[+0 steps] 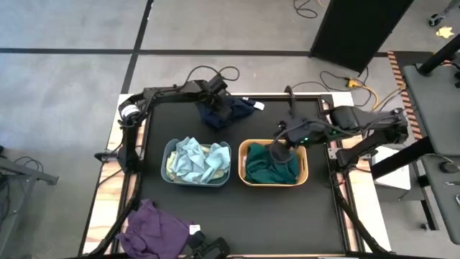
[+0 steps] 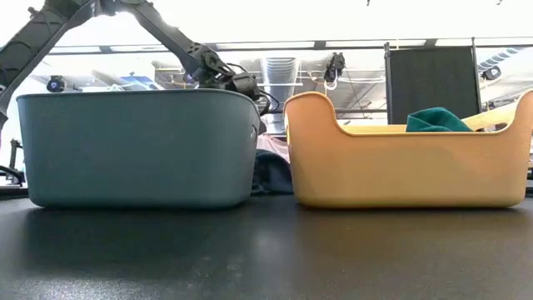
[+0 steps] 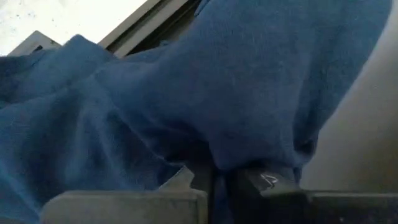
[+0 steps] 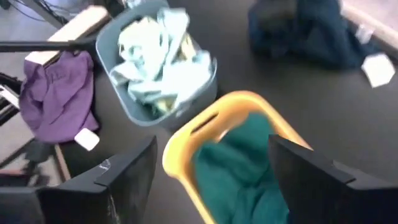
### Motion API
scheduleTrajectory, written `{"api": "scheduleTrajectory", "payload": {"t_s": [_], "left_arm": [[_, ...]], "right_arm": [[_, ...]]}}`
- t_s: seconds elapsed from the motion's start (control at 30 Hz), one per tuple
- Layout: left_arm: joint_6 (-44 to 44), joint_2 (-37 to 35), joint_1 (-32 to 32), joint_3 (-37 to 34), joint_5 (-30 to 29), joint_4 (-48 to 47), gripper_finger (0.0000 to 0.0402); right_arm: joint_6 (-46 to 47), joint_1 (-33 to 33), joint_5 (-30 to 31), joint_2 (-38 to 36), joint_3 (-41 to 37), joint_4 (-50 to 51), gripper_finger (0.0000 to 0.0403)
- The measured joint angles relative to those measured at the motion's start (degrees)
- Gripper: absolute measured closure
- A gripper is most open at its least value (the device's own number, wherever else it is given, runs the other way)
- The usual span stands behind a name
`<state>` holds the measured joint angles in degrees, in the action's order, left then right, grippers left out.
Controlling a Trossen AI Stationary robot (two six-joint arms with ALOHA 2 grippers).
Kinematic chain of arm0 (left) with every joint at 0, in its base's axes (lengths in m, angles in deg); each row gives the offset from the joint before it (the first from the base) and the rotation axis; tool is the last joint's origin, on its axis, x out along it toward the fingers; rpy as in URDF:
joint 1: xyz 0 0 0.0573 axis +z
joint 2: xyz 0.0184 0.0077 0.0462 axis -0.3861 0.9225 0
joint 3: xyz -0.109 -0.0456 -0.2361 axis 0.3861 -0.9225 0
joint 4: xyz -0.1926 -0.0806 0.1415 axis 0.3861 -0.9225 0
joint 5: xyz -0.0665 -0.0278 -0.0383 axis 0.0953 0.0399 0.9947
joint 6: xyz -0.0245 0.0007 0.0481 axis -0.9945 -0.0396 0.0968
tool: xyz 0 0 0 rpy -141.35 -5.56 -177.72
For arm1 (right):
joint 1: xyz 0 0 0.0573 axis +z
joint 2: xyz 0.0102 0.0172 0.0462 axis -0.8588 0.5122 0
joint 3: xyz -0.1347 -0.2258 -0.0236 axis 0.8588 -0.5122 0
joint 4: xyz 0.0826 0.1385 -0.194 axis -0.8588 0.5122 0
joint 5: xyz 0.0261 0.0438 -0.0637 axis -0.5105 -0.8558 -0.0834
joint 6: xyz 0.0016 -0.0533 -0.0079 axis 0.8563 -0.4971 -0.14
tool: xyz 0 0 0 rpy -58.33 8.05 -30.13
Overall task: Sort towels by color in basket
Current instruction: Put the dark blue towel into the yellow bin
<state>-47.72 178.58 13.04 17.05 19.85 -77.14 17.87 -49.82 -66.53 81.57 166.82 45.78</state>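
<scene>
high view: black table [image 1: 323,208], left end effector [image 1: 213,103] clamps navy towel [image 1: 228,110], right end effector [image 1: 281,147] spread empty.

black table [image 1: 323,208], grey tub [image 1: 170,179] beside yellow tub [image 1: 305,176]; navy towel [image 1: 228,111] behind, purple towel [image 1: 154,229] at front-left corner

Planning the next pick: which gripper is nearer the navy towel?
Left. The left gripper is shut on the navy towel at the table's far edge; the right gripper hangs open above the yellow basket.
</scene>
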Motion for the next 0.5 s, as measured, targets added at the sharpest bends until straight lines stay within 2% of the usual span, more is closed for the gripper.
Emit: {"api": "scheduleTrajectory", "payload": {"t_s": [0.17,0.33,0.5], "left_arm": [[0.2,-2.8,-0.7,0.8,0.0,-0.7,0.0400],[2.3,-11.5,-3.1,0.9,1.5,0.2,0.0401],[3.2,-20.4,-5.7,1.0,2.9,2.0,0.0401]], "right_arm": [[-9.9,0.0,5.6,0.1,4.2,-0.1,0.0123],[-15.3,0.0,9.0,0.2,6.3,-0.5,0.0139],[-16.9,0.0,12.4,0.2,6.9,-0.5,0.0152]]}}
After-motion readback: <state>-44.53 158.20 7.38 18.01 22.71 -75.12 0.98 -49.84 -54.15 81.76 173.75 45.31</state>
